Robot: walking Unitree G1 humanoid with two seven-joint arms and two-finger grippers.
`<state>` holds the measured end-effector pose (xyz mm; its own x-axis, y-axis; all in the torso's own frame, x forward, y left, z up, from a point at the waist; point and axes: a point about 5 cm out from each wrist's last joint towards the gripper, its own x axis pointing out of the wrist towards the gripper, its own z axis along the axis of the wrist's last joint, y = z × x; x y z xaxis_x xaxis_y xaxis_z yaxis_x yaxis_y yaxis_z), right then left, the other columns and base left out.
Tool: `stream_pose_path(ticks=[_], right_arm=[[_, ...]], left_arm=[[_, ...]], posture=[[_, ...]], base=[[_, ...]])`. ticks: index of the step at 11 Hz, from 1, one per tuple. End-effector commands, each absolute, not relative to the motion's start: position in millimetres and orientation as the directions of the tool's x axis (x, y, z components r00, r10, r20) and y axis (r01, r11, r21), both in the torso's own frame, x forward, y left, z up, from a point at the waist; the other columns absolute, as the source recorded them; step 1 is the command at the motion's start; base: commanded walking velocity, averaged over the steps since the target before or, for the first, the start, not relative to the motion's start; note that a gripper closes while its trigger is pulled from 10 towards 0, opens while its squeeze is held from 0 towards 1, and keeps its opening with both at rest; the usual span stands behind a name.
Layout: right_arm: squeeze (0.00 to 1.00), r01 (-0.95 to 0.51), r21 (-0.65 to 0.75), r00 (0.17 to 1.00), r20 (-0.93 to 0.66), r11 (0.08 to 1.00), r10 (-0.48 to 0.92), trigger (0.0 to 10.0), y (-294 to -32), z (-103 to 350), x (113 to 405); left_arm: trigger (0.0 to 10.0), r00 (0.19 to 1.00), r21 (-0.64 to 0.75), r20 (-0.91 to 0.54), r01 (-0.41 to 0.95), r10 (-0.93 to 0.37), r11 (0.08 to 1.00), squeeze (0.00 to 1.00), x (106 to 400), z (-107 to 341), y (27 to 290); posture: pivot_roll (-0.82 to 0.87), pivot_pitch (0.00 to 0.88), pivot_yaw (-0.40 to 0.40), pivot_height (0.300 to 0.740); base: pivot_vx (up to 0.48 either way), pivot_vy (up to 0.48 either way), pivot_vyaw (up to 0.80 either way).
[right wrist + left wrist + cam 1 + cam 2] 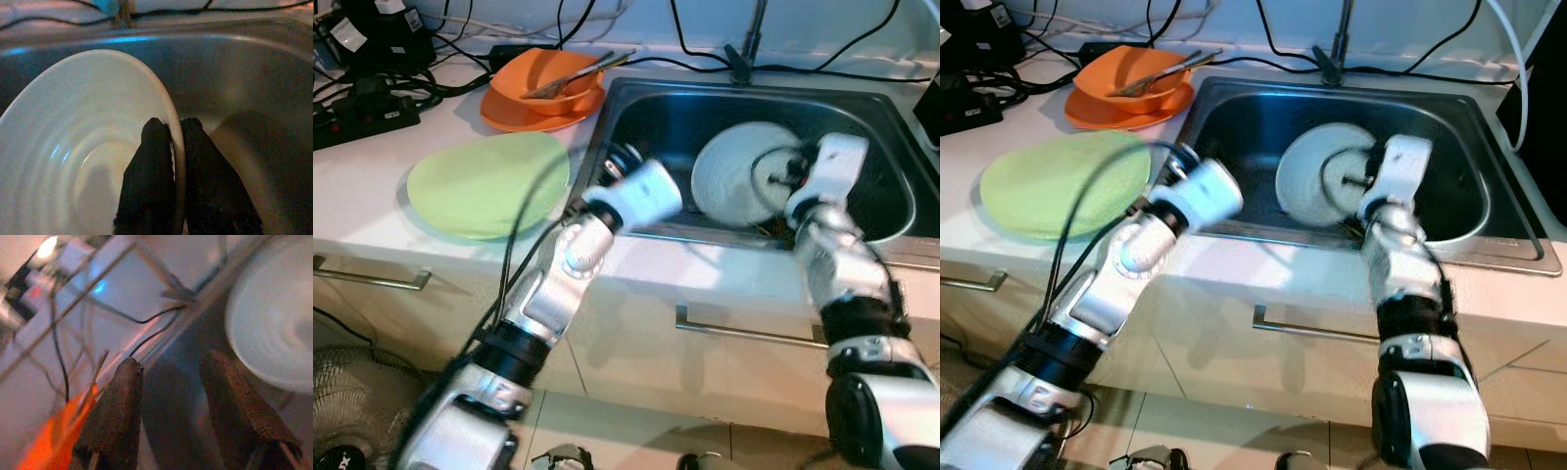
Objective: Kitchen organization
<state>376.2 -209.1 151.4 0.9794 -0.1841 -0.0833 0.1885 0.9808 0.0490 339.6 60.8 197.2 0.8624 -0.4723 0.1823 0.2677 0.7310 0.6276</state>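
- White plate (88,161) tilted on edge inside the stainless sink (891,186), rim pinched by the right gripper (175,147); probably lifted off the basin floor for removal toward the counter, judging from the tilt.
- Right gripper fingers (146,186) closed tight on the plate rim, one finger on the inner face, the other behind; almost no gap apart from the rim's thickness.
- Grasp at the rim rather than the centre: likely the sole hold available on a flat dish for two narrow fingers.
- Left gripper (168,382) poised over the near left part of the sink, fingers parted by a moderate gap, nothing between them, no contact with the plate; probably ready to steady or receive the plate, though that remains a judgement.
- Left arm blurred in the eye views, so exact position over the sink edge uncertain.
- Green plate (489,181) flat on the white counter (372,211) left of the sink, a plausible stacking place for the white plate.
- Orange bowl (543,78) on an orange plate (509,116) behind the green plate, utensils (578,73) resting in the bowl.
- Black cables (685,61) along the back edge of the counter, well apart from both grippers.
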Motion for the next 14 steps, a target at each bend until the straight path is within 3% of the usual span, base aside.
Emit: stream_pose_path(ticks=[1,2,4,8,11,14], right_arm=[[0.0,0.199,0.026,0.979,-0.058,0.98,-0.197,10.0,-213,152,376],[0.0,0.201,0.017,0.978,-0.062,0.979,-0.199,10.0,-213,150,375],[0.0,0.196,-0.021,0.978,-0.067,0.98,-0.197,10.0,-214,143,374],[0.0,0.186,-0.057,0.981,-0.052,0.981,-0.189,10.0,-212,147,382],[0.0,0.144,-0.063,0.989,-0.011,0.988,-0.145,10.0,-207,173,396],[0.0,0.125,-0.089,0.991,-0.038,0.988,-0.128,10.0,-204,186,405]], left_arm=[[10.0,0.887,0.535,0.19,0.267,-0.422,0.801,0.0,340,195,69],[10.0,0.896,0.47,0.178,0.285,-0.406,0.835,0.0,341,191,71],[10.0,0.921,0.212,0.113,0.344,-0.372,0.915,0.0,339,177,70],[10.0,0.88,-0.079,-0.069,0.465,-0.47,0.882,0.0,321,145,49],[10.0,0.866,-0.014,-0.052,0.496,-0.496,0.868,0.0,320,153,46],[10.0,0.865,-0.036,-0.069,0.496,-0.498,0.867,0.0,315,154,45]], posture=[[0.05,0.071,0.027,0.74],[0.05,0.071,0.027,0.74],[0.05,0.065,0.028,0.74],[0.05,0.05,0.031,0.74],[0.05,0.045,0.03,0.74],[0.06,0.062,0.022,0.74]], base=[[0.0,0.0,0.0],[0.0,0.0,0.0],[0.0,0.0,0.0],[0.0,0.0,0.0],[0.0,0.0,0.0],[0.0,0.0,0.0]])
